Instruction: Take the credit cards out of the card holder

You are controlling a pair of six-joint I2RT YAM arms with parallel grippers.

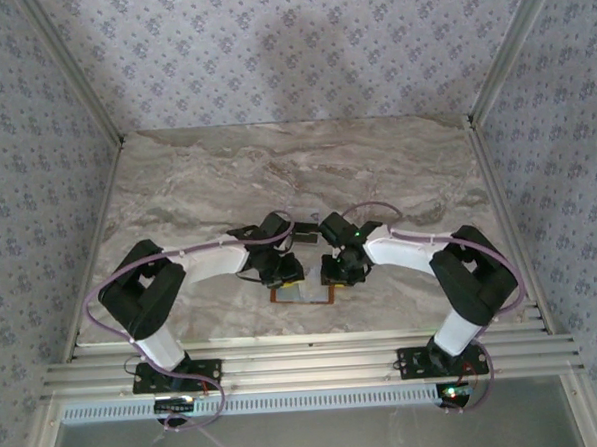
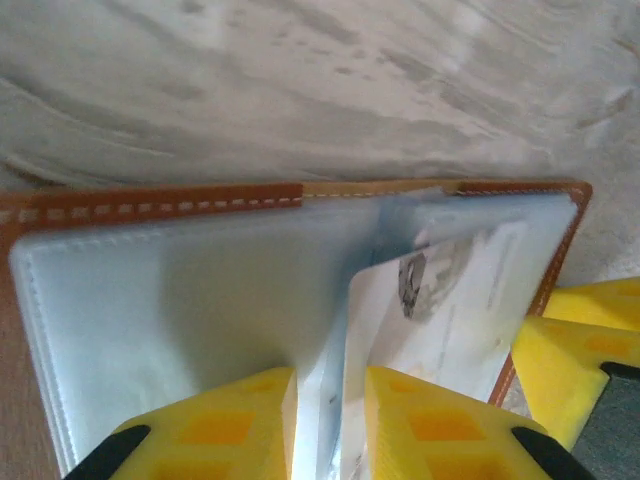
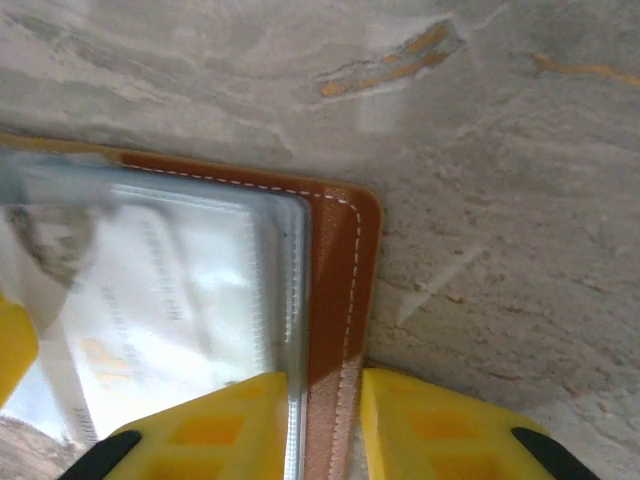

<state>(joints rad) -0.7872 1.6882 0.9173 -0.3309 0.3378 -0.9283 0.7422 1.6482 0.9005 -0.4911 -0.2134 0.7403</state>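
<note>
Counter of pale, grey-veined marble look, smooth and matte, spreads between papered walls. The left arm and the right arm reach inward from its near edge, so that their tips meet over one small object close to the bases. That object is the card holder, lying opened flat on the counter between the two arms. It is stiff orange-brown leather with a darker rim, a row of white stitching and a rounded corner, lined inside with a soft, slightly glossy grey-blue. The right end effector sits at the holder's outer edge, its blocky yellow fingers on either side of the brown rim with the leather filling the gap. It reads as closing on the card holder, most likely to pin it down while the other arm works. The left end effector stands near the middle fold, its yellow fingers narrowly apart around a thin pale leaf that rises on edge. Whether that leaf is a card or a pocket flap, and whether the pads truly pinch it, cannot be told. Of the credit cards, one shows plainly: a thin, rigid, whitish rectangle with a grey emblem and faint lines of print, lying a little tilted in the half of the holder nearer the right arm. Thin plastic in a snug pocket will likely need a firm pinch and a straight pull along the slot
</note>
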